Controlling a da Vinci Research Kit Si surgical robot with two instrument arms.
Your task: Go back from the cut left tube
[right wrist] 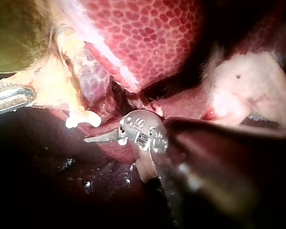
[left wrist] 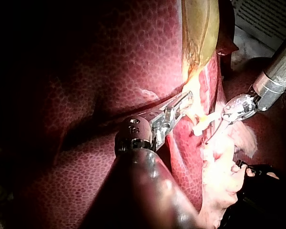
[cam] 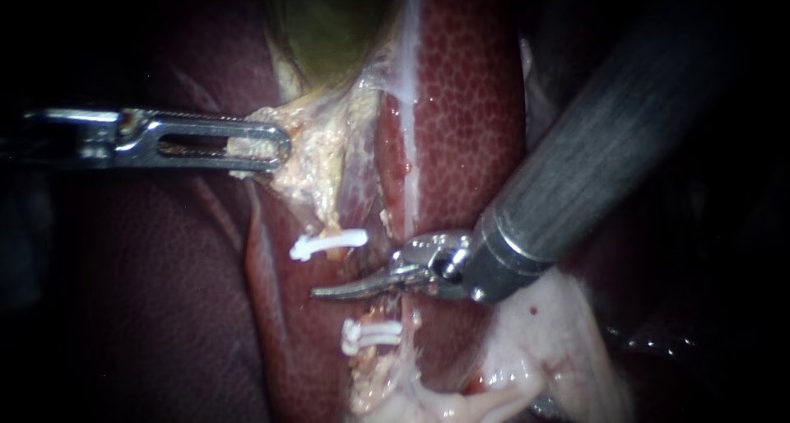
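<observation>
Dark red liver point(cam: 469, 102) as backdrop. Right instrument point(cam: 329, 291): jaws together, empty, lying in gap between clips point(cam: 329, 244) on cut left tube point(cam: 332, 224). Left instrument point(cam: 276, 147) clamped on fatty tissue point(cam: 321, 151). Cut looks done; retreat apparently not yet made.

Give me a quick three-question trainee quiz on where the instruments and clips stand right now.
1. True or false: the right instrument has its jaws wide open around a clip.
2. Multiple choice: the left instrument grips A) a clip, B) pale tissue just below the gallbladder, C) nothing.
3. Fill in: the right instrument's tip lies between the upper clip and the ___ lower clips.
Key: 1 false, its jaws lie shut and hold nothing; 2 B; 3 two.
</observation>
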